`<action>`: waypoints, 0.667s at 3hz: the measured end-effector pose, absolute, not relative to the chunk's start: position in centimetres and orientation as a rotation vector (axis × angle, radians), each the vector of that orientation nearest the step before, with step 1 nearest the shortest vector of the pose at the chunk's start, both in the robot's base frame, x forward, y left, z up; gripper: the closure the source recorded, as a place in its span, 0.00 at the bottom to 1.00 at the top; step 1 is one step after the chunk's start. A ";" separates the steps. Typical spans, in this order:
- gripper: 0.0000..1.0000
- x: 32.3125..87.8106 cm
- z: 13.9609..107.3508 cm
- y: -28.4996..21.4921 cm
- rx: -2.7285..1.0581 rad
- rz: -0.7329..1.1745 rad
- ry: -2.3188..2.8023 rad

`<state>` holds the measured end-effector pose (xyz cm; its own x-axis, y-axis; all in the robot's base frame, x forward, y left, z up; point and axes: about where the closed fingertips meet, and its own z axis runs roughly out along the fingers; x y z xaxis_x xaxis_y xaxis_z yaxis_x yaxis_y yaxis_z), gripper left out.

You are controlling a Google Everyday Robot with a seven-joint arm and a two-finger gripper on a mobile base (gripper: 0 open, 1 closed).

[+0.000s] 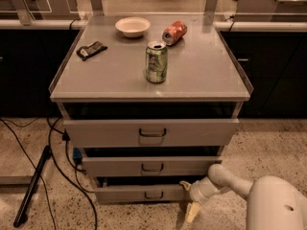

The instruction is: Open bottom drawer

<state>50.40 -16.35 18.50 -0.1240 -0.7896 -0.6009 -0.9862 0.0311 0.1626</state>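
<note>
Up on the tabletop [206, 75]: 1 white bowl [133, 26] at the back, a red can [174, 32] on its side just right of it. Green can [156, 62] upright, mid-table. Dark packet [91, 50] off left. On the speckled floor [268, 147], black cables [62, 171] and a pole [31, 188], left. The pincer [188, 198] sits low, by the cabinet's right foot.
</note>
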 end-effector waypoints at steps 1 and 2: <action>0.00 49.8 18.9 -16.9 -1.805 0.863 1.977; 0.00 48.8 19.8 -17.5 -1.796 0.941 1.981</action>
